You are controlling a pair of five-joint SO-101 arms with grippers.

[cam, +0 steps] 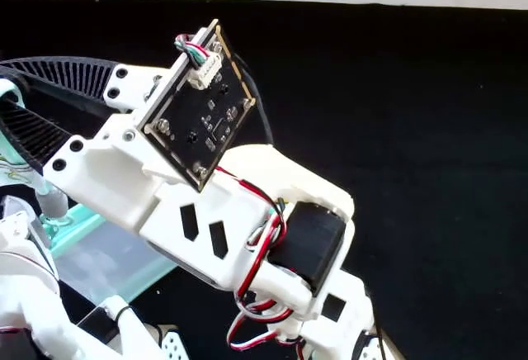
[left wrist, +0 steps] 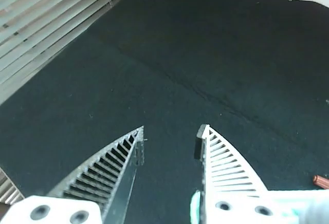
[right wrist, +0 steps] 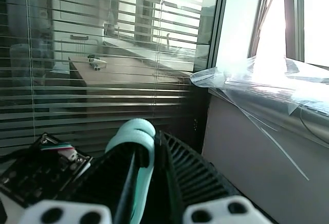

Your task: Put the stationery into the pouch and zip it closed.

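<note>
Pouch [cam: 107, 257] first: clear body with mint-green trim, lying low on the black table [cam: 429, 129] in the high view, partly hidden under a white arm [cam: 124, 187] that crosses above it. My right gripper [right wrist: 151, 147] is up off the table, jaws clamped tight on a rounded mint-green piece [right wrist: 128, 134]. It's the same colour as that trim, but I can't say for sure it's the pouch's own edge. Window blinds [right wrist: 77, 80] are ahead of it, and a circuit board [right wrist: 41, 167] sits close beside it. My left gripper [left wrist: 173, 131] hangs over the black table, jaws partly open. Near it, a reddish-brown stick end [left wrist: 321, 181] lies on the table, apart from the fingers.
</note>
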